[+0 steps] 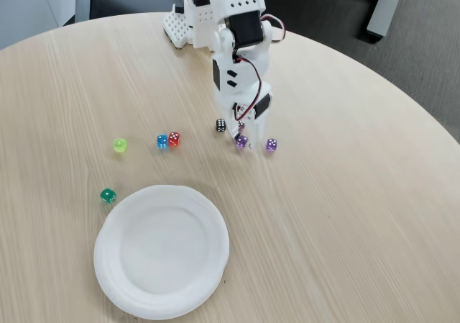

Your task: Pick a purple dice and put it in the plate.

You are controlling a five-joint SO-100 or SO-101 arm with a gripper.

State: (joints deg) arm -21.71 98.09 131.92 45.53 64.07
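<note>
The white arm reaches down from the table's far edge, and its gripper (pixel 246 139) has its tips at the tabletop. A deep violet purple dice (pixel 241 142) lies on the wood right at those tips, just left of the longer white finger (pixel 254 137). The jaws stand a little apart, and I see no grip on the die. A lighter purple die (pixel 272 145) sits a short way to the right. A small pinkish-purple bit (pixel 241 127) shows beside the jaws, partly hidden. The white plate (pixel 122 276) lies empty near the front left.
A black die (pixel 221 125) is just left of the gripper. Further left lie a red die (pixel 174 139), a blue die (pixel 162 142) and a yellow-green die (pixel 120 145). A dark green die (pixel 108 195) sits by the plate's rim. The round wooden table (pixel 345 215) is bare on the right.
</note>
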